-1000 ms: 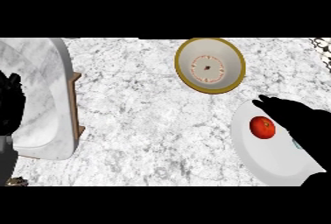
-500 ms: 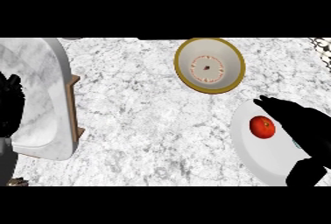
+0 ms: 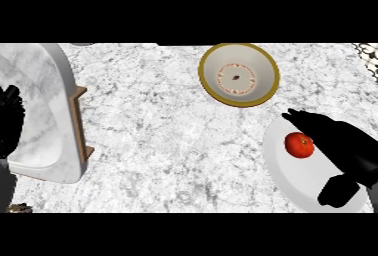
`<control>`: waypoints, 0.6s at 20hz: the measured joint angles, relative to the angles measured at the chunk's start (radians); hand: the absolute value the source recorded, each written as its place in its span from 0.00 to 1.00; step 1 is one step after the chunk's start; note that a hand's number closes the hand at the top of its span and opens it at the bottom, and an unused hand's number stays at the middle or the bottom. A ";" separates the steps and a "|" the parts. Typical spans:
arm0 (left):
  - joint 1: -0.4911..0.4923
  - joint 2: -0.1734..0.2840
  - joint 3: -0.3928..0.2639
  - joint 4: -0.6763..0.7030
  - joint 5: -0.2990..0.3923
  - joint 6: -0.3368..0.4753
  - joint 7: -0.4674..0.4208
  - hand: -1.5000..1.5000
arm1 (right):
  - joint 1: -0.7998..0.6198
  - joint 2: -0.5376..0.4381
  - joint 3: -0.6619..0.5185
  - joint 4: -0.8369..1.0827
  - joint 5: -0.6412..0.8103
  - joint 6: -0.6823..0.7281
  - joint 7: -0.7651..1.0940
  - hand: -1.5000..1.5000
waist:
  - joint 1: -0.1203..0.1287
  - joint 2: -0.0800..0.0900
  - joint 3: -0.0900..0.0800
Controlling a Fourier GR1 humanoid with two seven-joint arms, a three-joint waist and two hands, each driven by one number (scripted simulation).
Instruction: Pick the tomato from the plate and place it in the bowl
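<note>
Your right hand (image 3: pixel 341 145) has crept slightly further over the plate (image 3: pixel 295 175) since half a second ago; your left hand and the marble piece beside it have shifted slightly left. Its fingers reach out straight just beside the tomato (image 3: pixel 299 145), thumb low, holding nothing, though contact is hard to judge. You'll find the tomato on the plate, the bowl (image 3: pixel 238 74) nearby above. Your left hand (image 3: pixel 9 117) rests open at the left edge.

Bright, even overhead light falls on a pale marble counter (image 3: pixel 177 140). Shadows are faint and soft, with no glare. The black right hand (image 3: pixel 336 142) reads as a flat silhouette, its surface detail lost.
</note>
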 measured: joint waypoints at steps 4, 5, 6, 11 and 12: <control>0.001 -0.002 0.023 -0.005 0.008 -0.020 0.001 0.50 | 0.007 0.026 0.018 0.045 0.059 -0.006 -0.041 0.00 | 0.000 0.001 -0.002; 0.001 -0.005 0.024 -0.003 0.003 -0.022 0.001 0.50 | 0.014 0.028 0.014 0.053 0.071 -0.010 -0.052 0.00 | -0.001 0.000 -0.002; -0.003 -0.007 0.025 0.003 0.000 -0.025 0.003 0.50 | 0.007 0.039 0.017 0.080 0.086 -0.015 -0.064 0.00 | 0.000 0.001 -0.001; 0.008 -0.023 0.027 -0.032 -0.034 -0.018 0.008 0.50 | 0.008 0.079 0.031 0.151 0.153 -0.031 -0.106 0.00 | 0.001 0.002 -0.003; 0.001 -0.024 0.031 -0.018 -0.034 -0.023 0.009 0.50 | -0.001 0.092 0.032 0.159 0.158 -0.023 -0.102 0.00 | 0.001 0.001 -0.002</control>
